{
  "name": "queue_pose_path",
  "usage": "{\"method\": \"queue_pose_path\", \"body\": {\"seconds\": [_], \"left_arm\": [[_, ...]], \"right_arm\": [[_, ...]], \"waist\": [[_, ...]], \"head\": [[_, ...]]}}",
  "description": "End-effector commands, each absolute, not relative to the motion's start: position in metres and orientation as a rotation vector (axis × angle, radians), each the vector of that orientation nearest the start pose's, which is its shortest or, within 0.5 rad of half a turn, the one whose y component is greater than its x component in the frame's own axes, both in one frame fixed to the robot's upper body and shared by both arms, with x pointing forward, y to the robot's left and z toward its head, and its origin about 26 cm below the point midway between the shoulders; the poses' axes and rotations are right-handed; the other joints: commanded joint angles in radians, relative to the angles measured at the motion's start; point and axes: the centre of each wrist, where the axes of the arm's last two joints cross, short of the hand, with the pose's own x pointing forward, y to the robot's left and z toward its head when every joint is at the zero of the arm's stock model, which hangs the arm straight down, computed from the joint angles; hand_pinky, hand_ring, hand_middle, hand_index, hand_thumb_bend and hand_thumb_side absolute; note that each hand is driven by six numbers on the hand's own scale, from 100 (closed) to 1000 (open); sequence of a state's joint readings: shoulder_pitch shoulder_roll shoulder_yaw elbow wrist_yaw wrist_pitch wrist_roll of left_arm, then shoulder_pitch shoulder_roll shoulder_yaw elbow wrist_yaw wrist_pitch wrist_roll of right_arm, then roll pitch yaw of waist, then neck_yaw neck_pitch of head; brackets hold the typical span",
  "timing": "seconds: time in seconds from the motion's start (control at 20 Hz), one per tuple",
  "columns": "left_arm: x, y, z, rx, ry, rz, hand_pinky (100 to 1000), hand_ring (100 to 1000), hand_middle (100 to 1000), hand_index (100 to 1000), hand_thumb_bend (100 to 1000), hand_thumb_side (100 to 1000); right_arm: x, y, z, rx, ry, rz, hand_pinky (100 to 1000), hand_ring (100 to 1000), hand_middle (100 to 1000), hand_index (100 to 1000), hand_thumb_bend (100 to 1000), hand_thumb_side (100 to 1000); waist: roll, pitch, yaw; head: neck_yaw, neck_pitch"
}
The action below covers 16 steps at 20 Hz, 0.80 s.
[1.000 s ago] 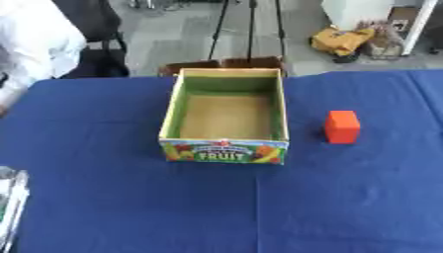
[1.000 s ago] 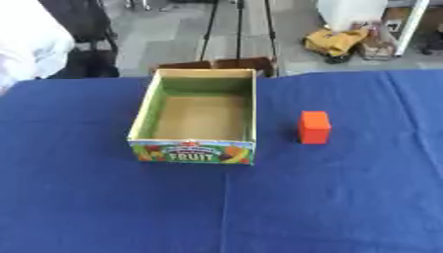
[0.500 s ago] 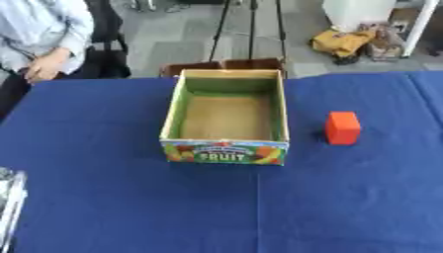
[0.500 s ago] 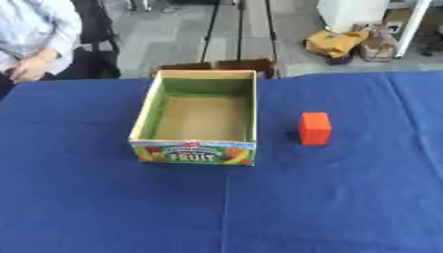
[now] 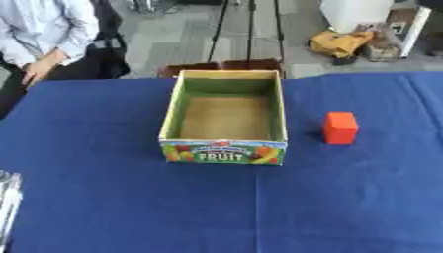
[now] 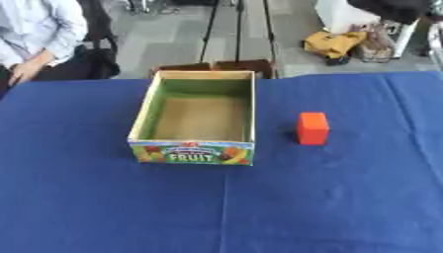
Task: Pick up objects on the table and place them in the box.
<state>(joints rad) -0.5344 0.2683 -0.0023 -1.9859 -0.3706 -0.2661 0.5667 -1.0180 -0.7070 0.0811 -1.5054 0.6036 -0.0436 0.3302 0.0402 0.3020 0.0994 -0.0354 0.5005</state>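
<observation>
At the lower left edge of the left eye view we see a silvery part of our left hand (image 5: 7, 197); we cannot tell how its fingers stand. Our right hand shows at the upper right edge of the right eye view. On the blue tabletop (image 5: 346, 207) the open box (image 5: 224, 150) sits empty, an orange block (image 5: 340, 127) upright just right of it, apart.

Grey floor (image 5: 173, 39) beyond the blue table (image 5: 104, 197); tripod legs (image 5: 251, 29), a white cabinet (image 5: 355, 12), perhaps a yellow bag (image 5: 339, 43).
</observation>
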Motion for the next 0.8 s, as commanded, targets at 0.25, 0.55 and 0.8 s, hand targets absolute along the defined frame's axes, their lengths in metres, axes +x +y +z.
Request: {"method": "queue_pose_path", "body": {"seconds": [0.25, 0.55, 0.8], "left_arm": [[0.312, 0.228, 0.267, -0.673, 3.239, -0.162, 739, 861, 838, 944, 100, 949], [0.312, 0.227, 0.268, -0.669, 3.240, -0.158, 739, 861, 838, 944, 100, 946], [0.312, 0.227, 0.268, -0.666, 3.241, -0.157, 738, 861, 837, 944, 100, 946]], "right_arm": [[0.426, -0.300, 0.379, 1.822, 2.553, -2.030, 816, 895, 803, 903, 569, 985], [0.453, -0.303, 0.363, 1.710, 2.470, -2.486, 842, 935, 831, 956, 595, 772], [0.458, -0.304, 0.361, 1.547, 2.404, -2.799, 842, 954, 843, 978, 582, 467]], "waist": [[-0.010, -0.035, 0.008], [-0.013, -0.036, 0.011], [-0.017, -0.035, 0.012]], "head": [[-0.009, -0.005], [-0.013, -0.009], [-0.014, -0.009]]}}
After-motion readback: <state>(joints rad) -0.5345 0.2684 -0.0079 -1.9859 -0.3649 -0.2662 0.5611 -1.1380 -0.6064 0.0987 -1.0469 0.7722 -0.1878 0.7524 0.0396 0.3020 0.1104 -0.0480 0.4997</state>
